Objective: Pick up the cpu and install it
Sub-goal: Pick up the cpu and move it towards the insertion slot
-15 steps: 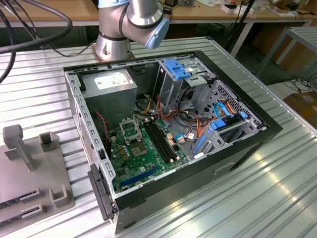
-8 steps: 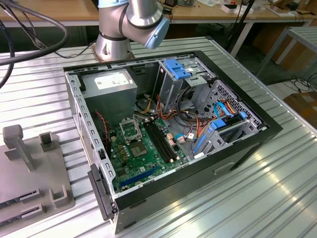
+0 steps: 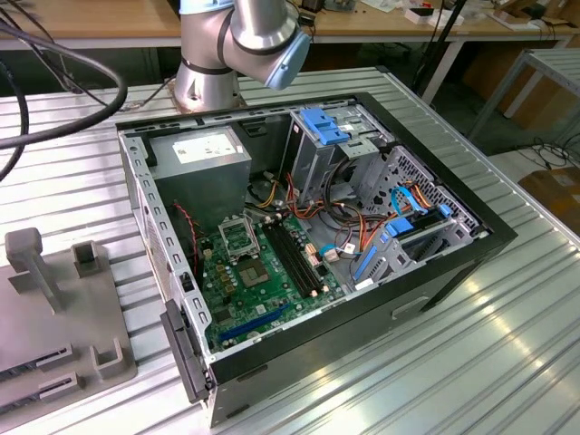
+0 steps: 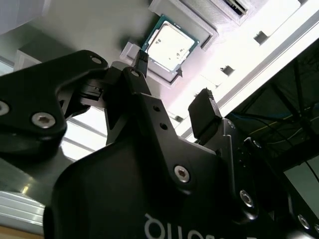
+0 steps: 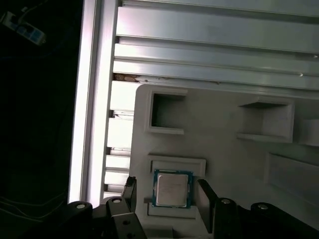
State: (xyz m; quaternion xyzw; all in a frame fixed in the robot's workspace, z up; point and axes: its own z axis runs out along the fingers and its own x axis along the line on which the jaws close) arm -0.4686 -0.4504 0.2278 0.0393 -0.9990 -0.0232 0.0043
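In the exterior view, you had an open computer case point(image 3: 453, 263) lying on its side across the middle of the frame, on a ribbed metal table point(image 3: 507, 362). Inside it, a grey power-supply box point(image 3: 201, 154) filled the upper left corner. Below that lay the green motherboard point(image 3: 263, 299), carrying a metal-framed socket point(image 3: 237, 237) and long black memory slots point(image 3: 295, 258). A drive cage point(image 3: 326, 136) with blue fittings stood at the top of the case, and orange and red cables point(image 3: 349, 227) ran between it and the board. The arm point(image 3: 254, 32) rose at the top centre of the frame. A grey fixture plate point(image 3: 45, 362) sat at the lower left.

In the second wrist view, the cpu point(image 4: 171, 44) lay flat, metal top up, in a square recess point(image 4: 192, 22) of a pale holder point(image 4: 99, 25). Your gripper point(image 4: 172, 87) hung close by, its black fingers point(image 4: 204, 112) spread apart and clamped on nothing.

In the first wrist view, the cpu point(image 5: 172, 189) sat in that recess point(image 5: 177, 164), between the two fingers point(image 5: 205, 196) of your gripper point(image 5: 167, 191). A strip of holder point(image 5: 224, 154) showed on each side, so neither finger touched the chip. The holder also had two other square pockets point(image 5: 167, 117) beside the recess, and the ribbed table point(image 5: 209, 40) lay beyond it.
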